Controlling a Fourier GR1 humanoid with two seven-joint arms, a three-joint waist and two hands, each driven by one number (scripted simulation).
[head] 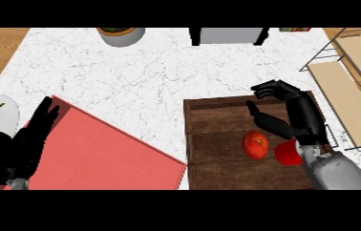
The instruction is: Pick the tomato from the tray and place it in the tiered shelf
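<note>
Tomato (255, 144) sits on the dark wooden tray (218, 125), right of tray centre, nothing holding it. Right robot hand (292, 115) is above the tray just beyond the tomato, up and to its right, not touching. Fingers apart and lightly bent, thumb stretched out toward the tomato side, fingertips pointing left toward the tray's far edge. Nothing in the hand. Grey right forearm (331, 170) comes in from the lower right corner, angled up-left, with a separate red object on the tray by the wrist, just right of the tomato.

Tray lies on the white marble tabletop (141, 72), lower right part. Wooden tiered shelf (342, 77) with wire frame stands at the right edge, beside the tray. Red mat (99, 153) lies at lower left, one corner touching or nearly touching the tray's left side.

Left robot hand (32, 139) rests at the left edge over the mat, fingers straight and up, empty. Potted plant (121, 34) and a grey box (227, 35) at the far edge of the tabletop.
</note>
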